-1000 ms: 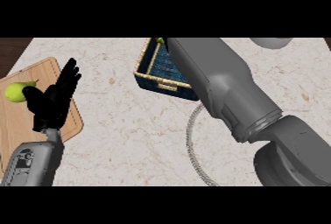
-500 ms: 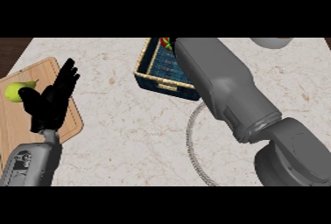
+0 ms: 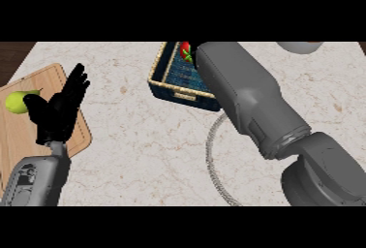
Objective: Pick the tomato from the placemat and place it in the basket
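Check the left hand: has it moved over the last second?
Hardly. The left hand stays open, fingers up, over the wooden board, still beside the green fruit; at most it edged slightly toward the fruit.

red tomato (image 3: 185,49), navy basket (image 3: 166,87) with tan rim, black left hand (image 3: 58,114)

Counter (image 3: 143,145): pale, speckled, stone-like, matt. Cutting board (image 3: 22,131) at left of frame: light wood, smooth, faint grain. Basket (image 3: 175,89) at upper centre: dark blue woven walls with tan straw-like rim. Tomato (image 3: 185,48) inside it: red, glossy. Placemat (image 3: 212,160) edge at lower centre: grey, braided, cord-like. Right forearm (image 3: 250,106): smooth grey plastic-like shell, matt. Left hand (image 3: 61,109): black, matt.
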Controlling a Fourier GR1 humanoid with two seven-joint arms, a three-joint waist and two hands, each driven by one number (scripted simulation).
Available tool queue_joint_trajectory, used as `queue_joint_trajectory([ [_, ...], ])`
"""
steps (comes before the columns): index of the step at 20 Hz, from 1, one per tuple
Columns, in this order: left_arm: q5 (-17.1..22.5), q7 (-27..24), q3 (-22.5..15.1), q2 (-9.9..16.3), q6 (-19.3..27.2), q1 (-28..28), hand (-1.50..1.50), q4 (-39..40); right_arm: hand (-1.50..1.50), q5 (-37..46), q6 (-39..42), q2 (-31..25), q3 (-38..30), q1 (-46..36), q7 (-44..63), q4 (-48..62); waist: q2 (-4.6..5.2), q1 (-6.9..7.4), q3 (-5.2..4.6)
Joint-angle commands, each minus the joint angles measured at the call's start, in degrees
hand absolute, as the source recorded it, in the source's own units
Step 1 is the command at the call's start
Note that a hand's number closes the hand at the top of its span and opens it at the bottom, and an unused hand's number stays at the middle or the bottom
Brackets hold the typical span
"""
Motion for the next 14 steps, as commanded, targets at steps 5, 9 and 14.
queue_joint_trajectory([
  [5, -1.42, -1.08, -0.74, -1.43, 1.57, -0.52, 0.00, 1.59, 1.50, -0.25, 3.30, 0.00, -1.44, 2.69, 4.45, -0.18, 0.09, 0.10, -0.02],
  [9, -0.61, 0.76, -0.76, -1.06, 0.94, 1.78, 0.00, -2.22, 1.50, -0.62, 3.68, 0.00, -2.34, 3.04, 7.50, 1.00, -0.16, 0.31, 0.04],
  [14, -0.77, -0.76, -0.29, -0.94, 0.86, -0.01, 0.00, 0.68, -1.50, -4.79, -5.54, -1.09, -7.09, -0.01, 4.35, -0.20, 0.14, -0.27, 0.07],
])
